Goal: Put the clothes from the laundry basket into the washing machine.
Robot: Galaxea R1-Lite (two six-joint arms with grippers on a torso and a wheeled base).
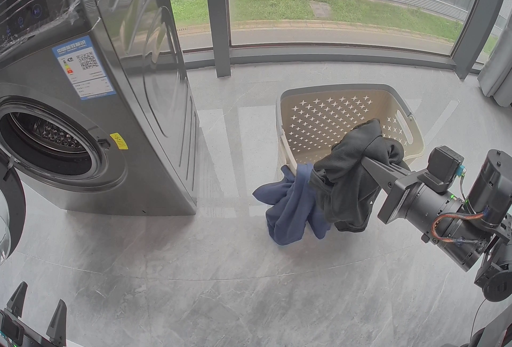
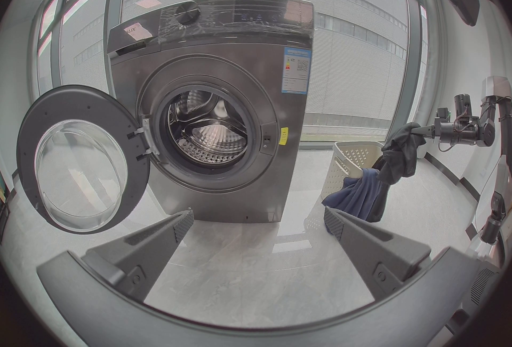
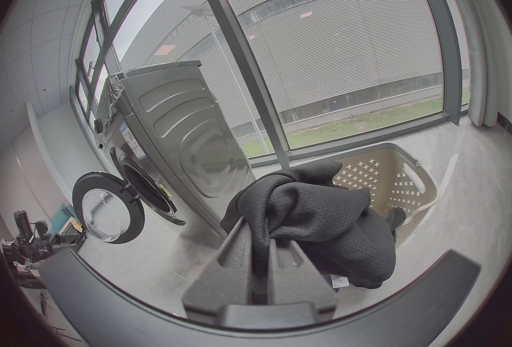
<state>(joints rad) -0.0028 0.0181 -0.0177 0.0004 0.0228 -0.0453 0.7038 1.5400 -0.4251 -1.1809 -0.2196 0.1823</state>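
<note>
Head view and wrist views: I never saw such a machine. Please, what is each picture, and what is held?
It is a robot with two arms; each ends in a pincer. The head view looks down from its head; each wrist view comes from one arm's camera. The right pincer is shut on a black garment, held up at the laundry basket on the floor. A blue garment hangs over the basket's edge. The left pincer is open, facing the washing machine, whose door stands open.
</note>
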